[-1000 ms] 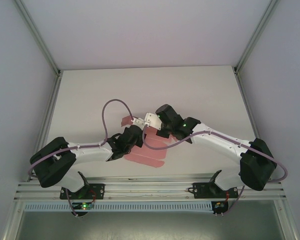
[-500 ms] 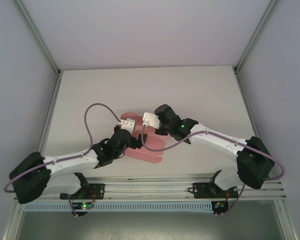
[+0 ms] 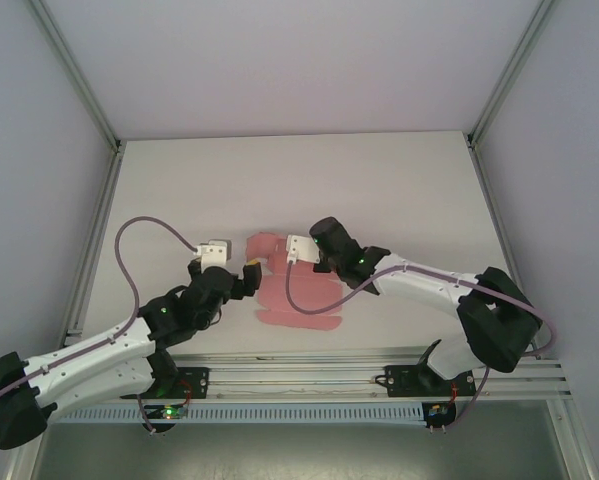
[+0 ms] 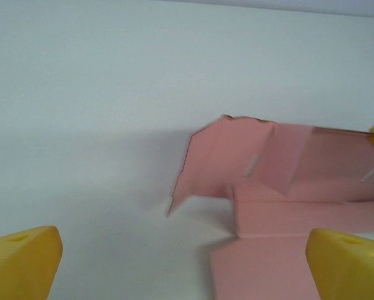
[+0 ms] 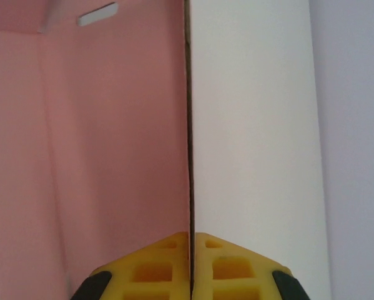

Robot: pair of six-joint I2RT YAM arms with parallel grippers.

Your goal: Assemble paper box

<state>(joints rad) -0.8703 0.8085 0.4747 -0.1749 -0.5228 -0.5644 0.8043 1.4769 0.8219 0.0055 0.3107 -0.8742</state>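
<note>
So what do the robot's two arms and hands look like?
The left arm and right arm are white tubes with chunky black joints, each trailed by a looping lilac cable. The left hand and right hand have yellow wedge-shaped fingers with moulded pockets; a white block sits behind each.

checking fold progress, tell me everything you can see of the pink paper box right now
The paper box is thin pink card, a die-cut sheet with creases, small slots and rounded tabs, only partly folded. Most of it lies flat near the middle of the white table, while its far panels stand up, tilted. The right end effector is shut on the edge of one raised panel. The left end effector is open on its left side, gripping nothing.
</note>
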